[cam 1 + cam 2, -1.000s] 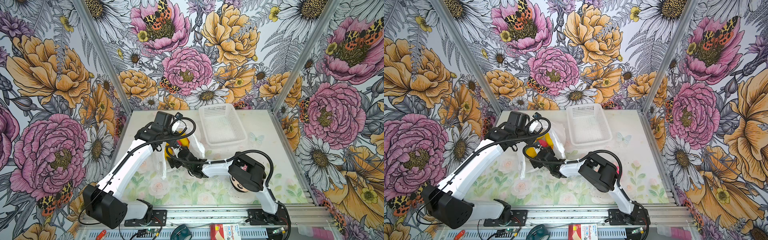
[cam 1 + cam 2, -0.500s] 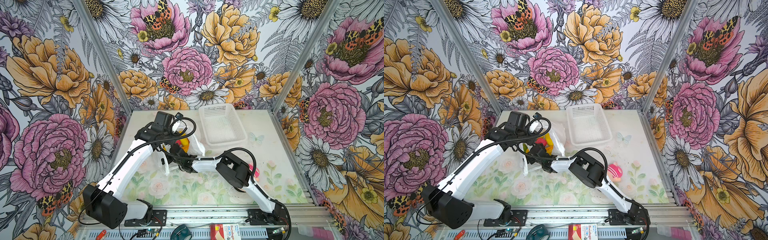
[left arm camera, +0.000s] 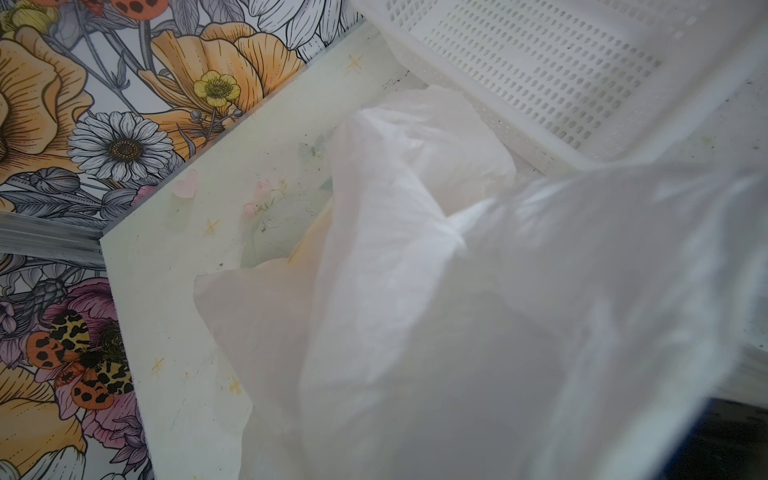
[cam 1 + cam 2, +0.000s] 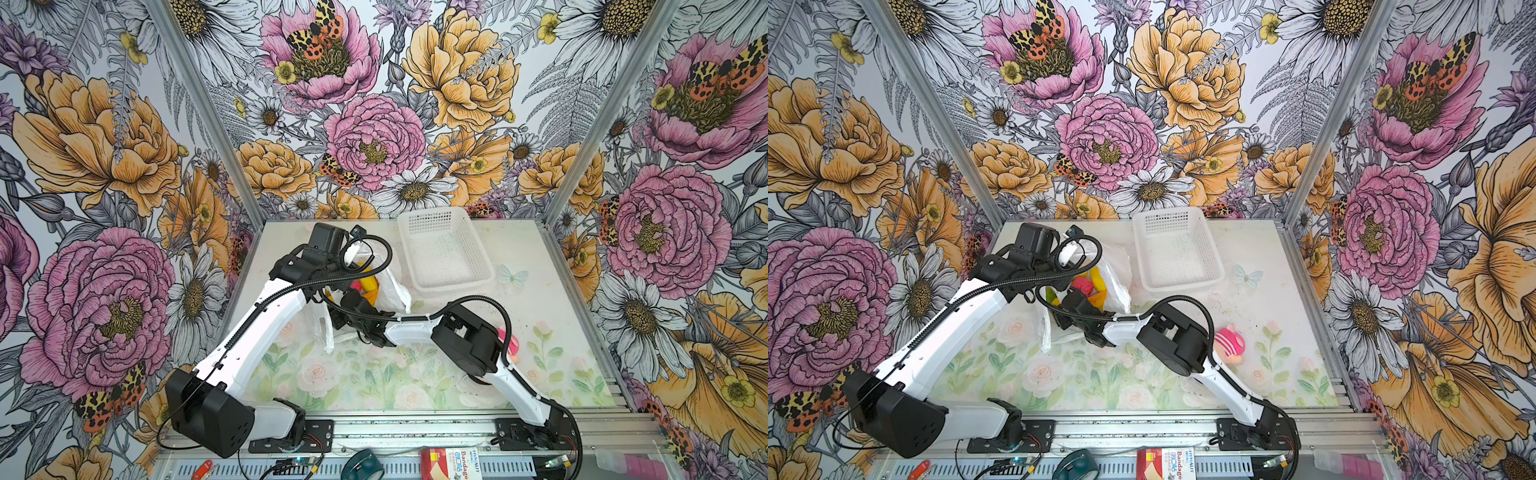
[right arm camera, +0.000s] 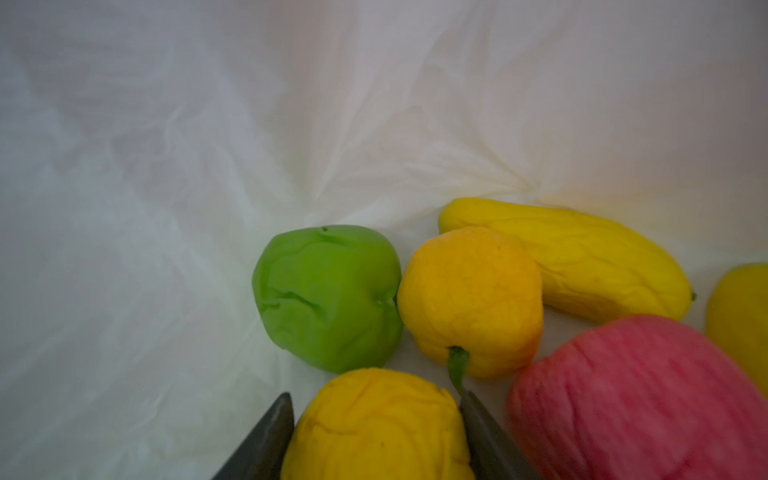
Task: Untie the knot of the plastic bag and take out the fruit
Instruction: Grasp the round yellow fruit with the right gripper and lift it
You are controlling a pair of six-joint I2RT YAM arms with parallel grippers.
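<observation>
On the counter (image 4: 532, 299), just beside the basket (image 4: 453, 283), the plastic bag (image 4: 392, 286) is stood with its mouth open. Its rim film is pinched by the left tool (image 4: 353, 259), pressed together. Inside the bag, near a green fruit (image 5: 328, 297), a yellow fruit (image 5: 374, 436) is being closed on by the right tool (image 5: 374, 405).

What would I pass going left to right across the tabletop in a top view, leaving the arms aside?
plastic bag → white basket → plush doll, only partly visible.
</observation>
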